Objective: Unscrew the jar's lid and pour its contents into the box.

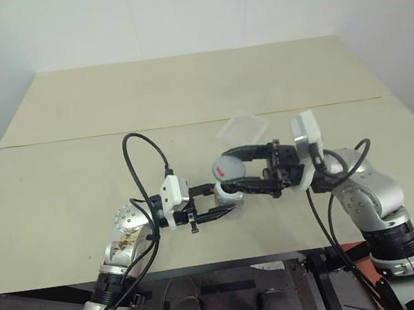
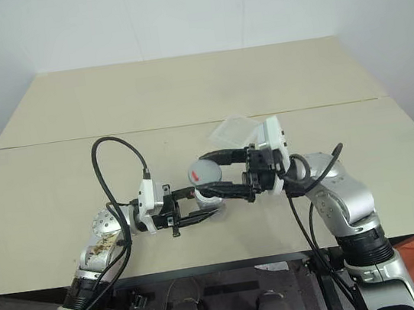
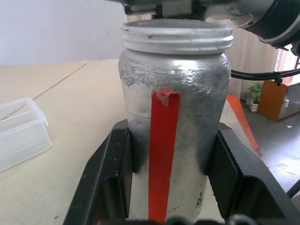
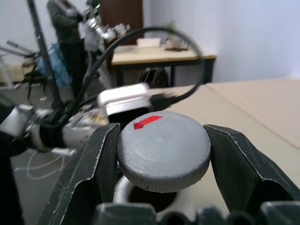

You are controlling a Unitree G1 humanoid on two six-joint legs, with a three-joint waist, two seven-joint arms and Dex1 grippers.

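The jar (image 3: 173, 108) stands upright between the fingers of my left gripper (image 1: 225, 202), which is shut on its body just above the near part of the table. It has a red strip down its side, and its white threaded neck (image 3: 177, 37) is bare. My right gripper (image 1: 233, 173) is shut on the grey lid (image 4: 164, 150), held slightly above and tilted over the jar's mouth. The lid (image 1: 228, 170) carries a small red mark. The clear box (image 1: 242, 128) lies on the table just beyond both grippers. The contents are hidden.
Two beige tabletops (image 1: 78, 173) meet at a seam running across behind the box. Black cables (image 1: 145, 152) loop up from both wrists. In the right wrist view, a person and desks stand far in the background.
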